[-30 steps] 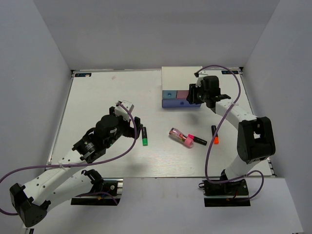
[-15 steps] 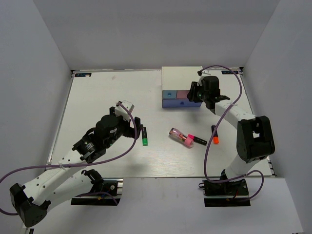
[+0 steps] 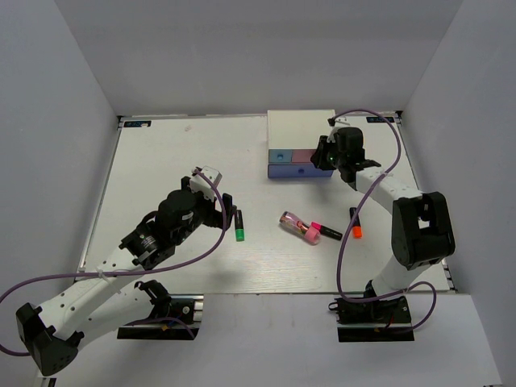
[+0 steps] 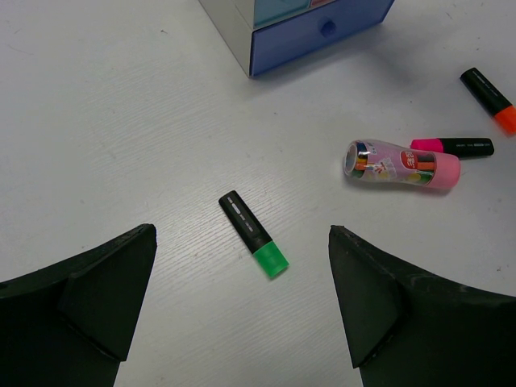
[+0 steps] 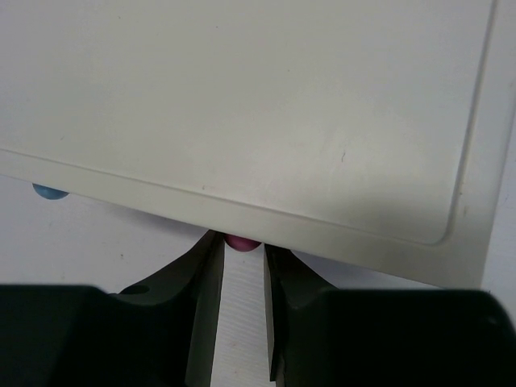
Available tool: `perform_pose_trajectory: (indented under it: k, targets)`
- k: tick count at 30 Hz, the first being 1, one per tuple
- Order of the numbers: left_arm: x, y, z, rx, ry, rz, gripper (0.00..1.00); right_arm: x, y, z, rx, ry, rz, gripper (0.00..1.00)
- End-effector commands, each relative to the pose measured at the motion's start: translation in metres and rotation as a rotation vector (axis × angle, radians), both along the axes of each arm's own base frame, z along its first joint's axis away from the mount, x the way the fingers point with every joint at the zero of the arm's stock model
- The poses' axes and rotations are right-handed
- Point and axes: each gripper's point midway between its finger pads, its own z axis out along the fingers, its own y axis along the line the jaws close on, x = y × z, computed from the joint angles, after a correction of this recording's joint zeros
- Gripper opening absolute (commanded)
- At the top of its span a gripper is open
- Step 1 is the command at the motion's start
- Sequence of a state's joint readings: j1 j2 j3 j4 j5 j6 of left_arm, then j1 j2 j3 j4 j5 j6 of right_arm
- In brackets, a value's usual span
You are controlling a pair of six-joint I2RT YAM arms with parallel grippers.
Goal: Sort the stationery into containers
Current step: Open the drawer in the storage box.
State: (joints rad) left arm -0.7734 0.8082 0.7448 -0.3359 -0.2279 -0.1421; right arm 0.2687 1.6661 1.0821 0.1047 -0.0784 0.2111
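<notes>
**A:** Where does everything sit?

**B:** The white cabinet [image 3: 300, 127] stands at the far side of the bench [image 3: 161, 161]. The right claw [image 3: 324, 153] is up against its pink drawer [image 3: 303, 156]. The left claw [image 3: 226, 211] hovers with its jaws wide apart, just beside the green-capped marker [image 3: 239, 226].

**A:** And the loose pieces?

**B:** The pink-and-clear tube [image 3: 294, 223] lies mid-bench, touching the pink-capped marker [image 3: 324, 232]. The orange-capped marker [image 3: 355, 224] is just right of them. All 3 are nearer the right arm.

**A:** What does the next move turn on?

**B:** The pink knob [image 5: 242, 241]. It lies dead ahead of the right claw, at the tips, with the jaws narrow on either side. I cannot tell whether they pinch it yet. The pull should probably run straight back toward the arm's base.
</notes>
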Motion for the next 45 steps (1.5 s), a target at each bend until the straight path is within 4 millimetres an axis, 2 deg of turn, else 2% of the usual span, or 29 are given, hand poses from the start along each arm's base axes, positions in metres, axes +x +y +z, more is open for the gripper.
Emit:
perform_pose_trajectory:
  k: [1,13,21,25,31,35,36,37,41,43,45]
  targets:
    - [0.002,0.002,0.005,-0.008,-0.016,0.005,0.99,-0.001,0.001,0.013,0.031,-0.041,0.000,0.22]
    - [0.002,0.002,0.005,-0.008,-0.016,0.005,0.99,-0.038,-0.003,0.020,0.044,-0.022,0.026,0.21]
    - [0.002,-0.001,0.002,-0.004,-0.008,-0.003,0.99,-0.071,-0.006,0.004,0.040,0.029,0.050,0.21]
    - [0.002,-0.001,0.000,0.002,-0.001,-0.003,0.99,-0.082,-0.008,0.005,0.040,0.023,0.059,0.21]
    - [0.003,-0.004,-0.006,0.013,0.015,-0.012,0.99,-0.094,-0.006,-0.002,0.046,0.039,0.085,0.31]
    - [0.004,-0.005,-0.011,0.026,0.029,-0.012,0.99,-0.094,-0.006,0.000,0.048,0.033,0.095,0.55]
    - [0.004,-0.005,-0.011,0.026,0.029,-0.012,0.99,-0.094,-0.006,0.003,0.049,0.025,0.098,0.66]
    - [0.004,-0.005,-0.011,0.026,0.029,-0.012,0.99,-0.094,-0.006,0.003,0.050,0.025,0.105,0.69]
    - [0.008,-0.007,-0.024,0.059,0.059,-0.004,0.99,-0.102,-0.003,0.011,0.039,0.000,0.157,0.73]
    - [0.010,-0.009,-0.034,0.074,0.086,0.000,0.99,-0.111,-0.003,0.009,0.015,0.020,0.206,0.73]
    - [0.013,-0.013,-0.035,0.069,0.096,0.005,0.97,-0.121,-0.001,0.016,0.004,0.009,0.254,0.73]
